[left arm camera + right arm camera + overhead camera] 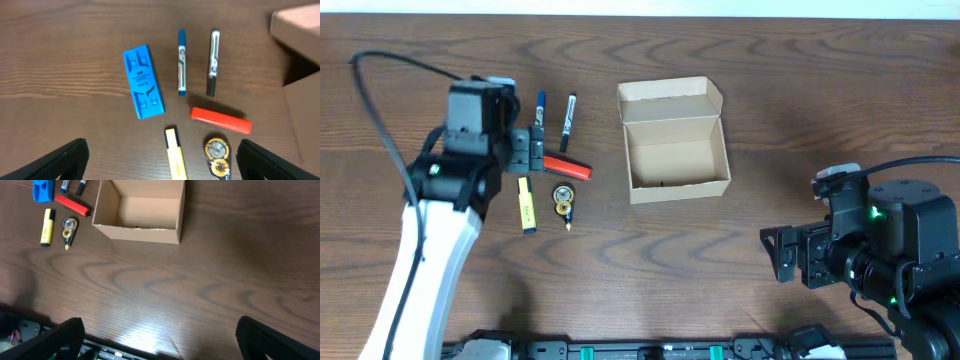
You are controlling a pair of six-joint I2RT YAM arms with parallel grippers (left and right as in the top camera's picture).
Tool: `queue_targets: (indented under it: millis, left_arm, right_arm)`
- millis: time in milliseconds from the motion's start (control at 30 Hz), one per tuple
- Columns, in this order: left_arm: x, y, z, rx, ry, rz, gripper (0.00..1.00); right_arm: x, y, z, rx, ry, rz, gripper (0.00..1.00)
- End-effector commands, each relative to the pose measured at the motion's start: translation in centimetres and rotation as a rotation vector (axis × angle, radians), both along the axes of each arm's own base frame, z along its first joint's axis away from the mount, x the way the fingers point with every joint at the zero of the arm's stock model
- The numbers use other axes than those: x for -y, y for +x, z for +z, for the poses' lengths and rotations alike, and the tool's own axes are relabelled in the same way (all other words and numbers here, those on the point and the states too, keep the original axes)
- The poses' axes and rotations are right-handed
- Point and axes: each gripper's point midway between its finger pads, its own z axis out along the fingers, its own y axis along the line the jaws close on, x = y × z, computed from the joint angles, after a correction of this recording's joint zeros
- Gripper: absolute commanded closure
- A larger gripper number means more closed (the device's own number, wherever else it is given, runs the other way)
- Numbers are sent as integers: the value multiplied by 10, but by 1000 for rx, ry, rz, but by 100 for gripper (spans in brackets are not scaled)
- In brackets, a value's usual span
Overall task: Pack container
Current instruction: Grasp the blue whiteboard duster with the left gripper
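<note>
I read the cardboard box (675, 160) standing just above centre of the overhead frame, with its lid flap folded back along the top edge. The left gripper (162, 150) hangs at left centre with its jaws spread wide above a blue case (143, 81), a blue marker (182, 62), a black marker (213, 62), a red bar (220, 120) and a yellow highlighter (175, 155). The right gripper (160, 325), jaws likewise apart, sits at lower right, well apart from the box.
</note>
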Motion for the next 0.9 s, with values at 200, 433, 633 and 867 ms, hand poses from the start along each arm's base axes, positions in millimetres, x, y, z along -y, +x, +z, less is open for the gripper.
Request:
queue_targets:
  millis: [200, 433, 633, 867]
  left_arm:
    - [-52, 31, -21, -7, -228, 70, 5]
    - [-73, 59, -53, -21, -214, 117, 5]
    - [-75, 89, -92, -30, -201, 133, 5]
    - [-67, 103, -137, -99, -200, 120, 5]
  right_arm:
    - [-2, -1, 0, 2, -4, 20, 1]
    - [-2, -1, 0, 2, -4, 20, 1]
    - [-2, -1, 0, 2, -4, 20, 1]
    - [-2, -1, 0, 2, -4, 20, 1]
